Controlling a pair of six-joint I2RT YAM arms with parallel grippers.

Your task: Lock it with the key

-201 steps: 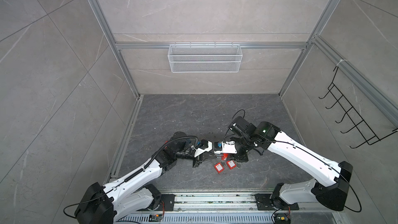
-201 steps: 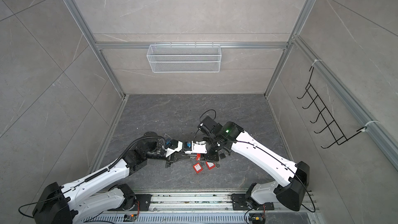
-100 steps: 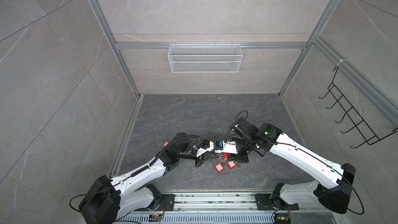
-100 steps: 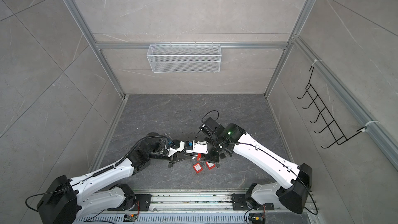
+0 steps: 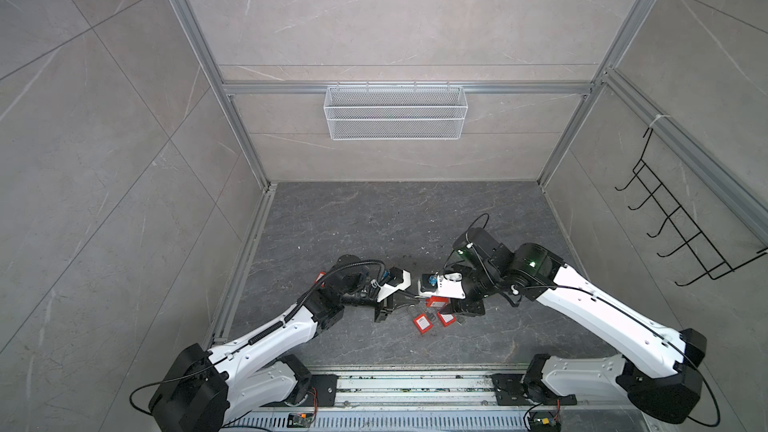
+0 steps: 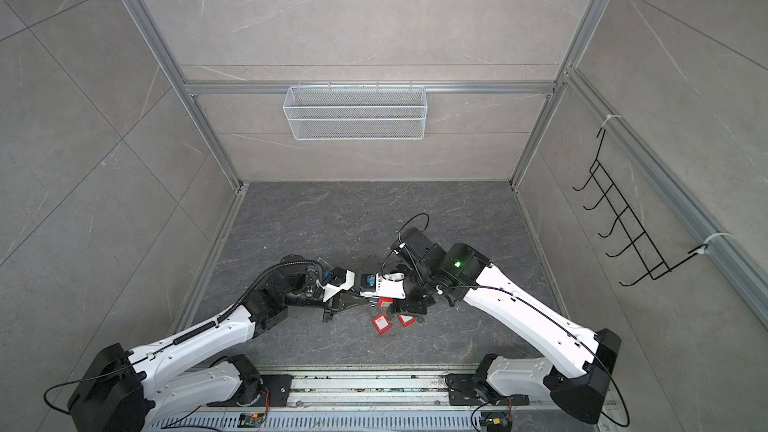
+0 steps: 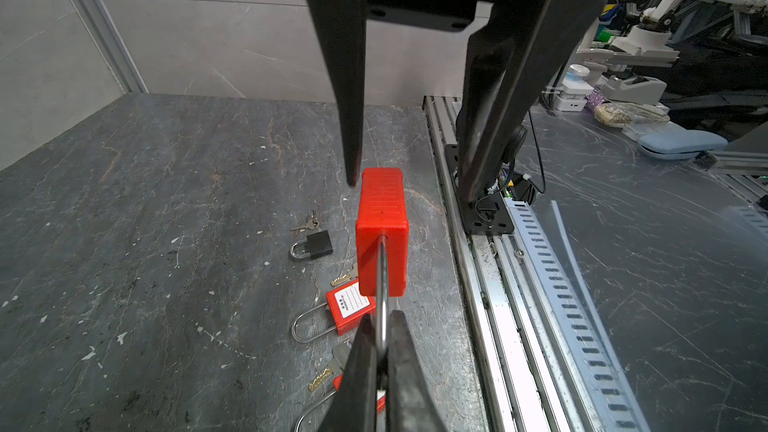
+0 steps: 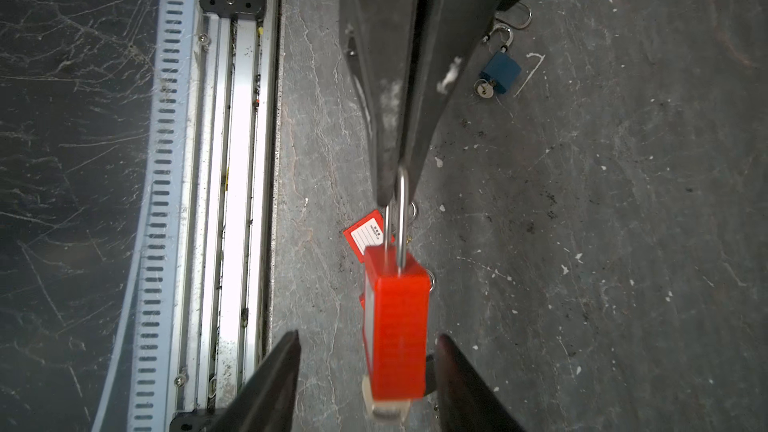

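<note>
Both top views hang high, looking steeply down over the whole scene. Left wrist cam stares close along the left gripper [image 7: 382,315], right one along the right gripper [image 8: 369,334]; both share the red padlock [image 7: 381,234] at their fingertips.

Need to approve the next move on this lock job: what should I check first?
1. Left gripper shut on the shackle of the red padlock: ok.
2. Right gripper open, jaws either side of the padlock body: ok.
3. Key at the body's end, seated and turned: blurred, cannot tell.
4. Shackle pressed home: cannot tell.
5. Table under the held padlock: loose padlocks lie there, not ok.
</note>
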